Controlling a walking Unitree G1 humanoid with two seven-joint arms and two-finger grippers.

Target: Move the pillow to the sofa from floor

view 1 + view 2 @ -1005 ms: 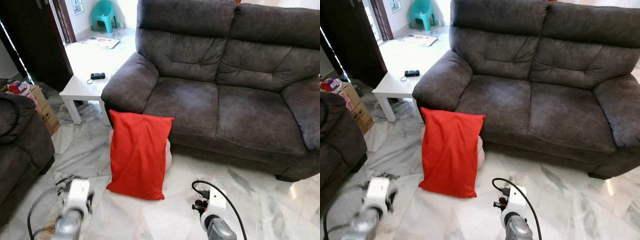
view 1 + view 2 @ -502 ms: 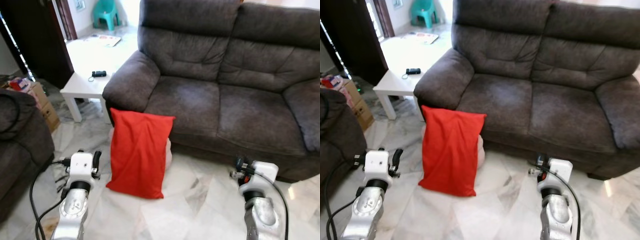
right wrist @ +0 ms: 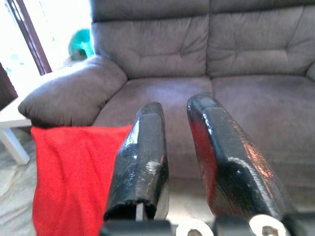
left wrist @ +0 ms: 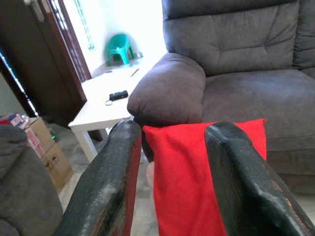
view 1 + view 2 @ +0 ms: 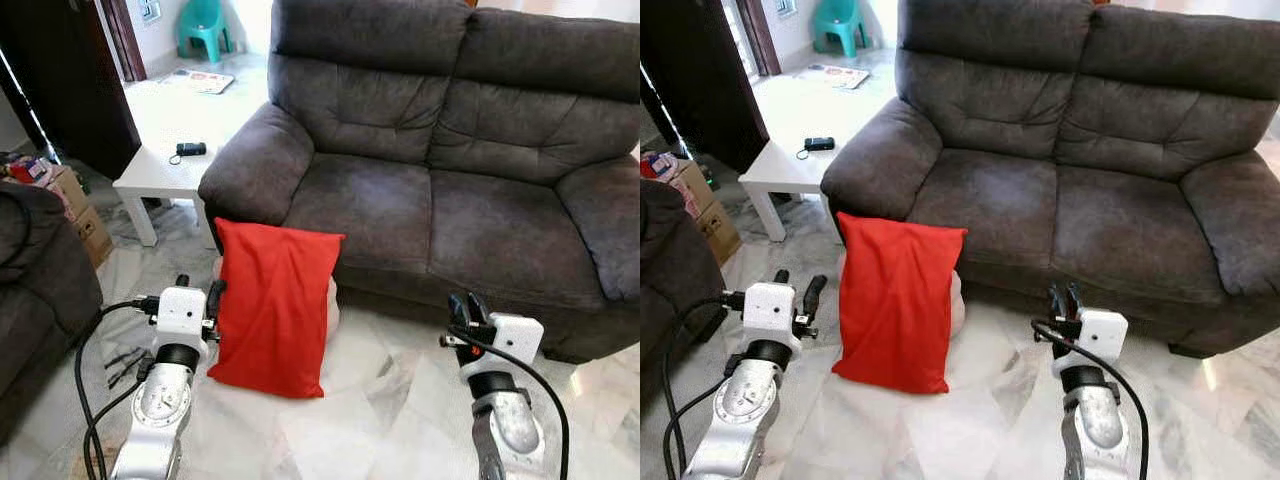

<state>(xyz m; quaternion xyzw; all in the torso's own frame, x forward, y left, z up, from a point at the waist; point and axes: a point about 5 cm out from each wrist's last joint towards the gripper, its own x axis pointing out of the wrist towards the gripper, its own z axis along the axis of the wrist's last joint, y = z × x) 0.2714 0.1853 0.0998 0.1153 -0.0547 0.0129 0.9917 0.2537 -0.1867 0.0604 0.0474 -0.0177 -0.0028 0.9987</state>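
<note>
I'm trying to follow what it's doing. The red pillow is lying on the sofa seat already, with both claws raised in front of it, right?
Not quite. The red pillow is not on the seat: the left eye view shows it standing on the floor, propped against the front of the sofa. The left claw and right claw are indeed raised in front of it.

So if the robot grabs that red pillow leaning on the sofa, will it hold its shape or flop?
The pillow will probably flop: its cover shows soft creases and it sags against the sofa front rather than standing alone. It looks light for its size, so either gripper could likely lift it. Pinched at one edge, the rest would probably hang down, and a push may tip it onto the floor.
</note>
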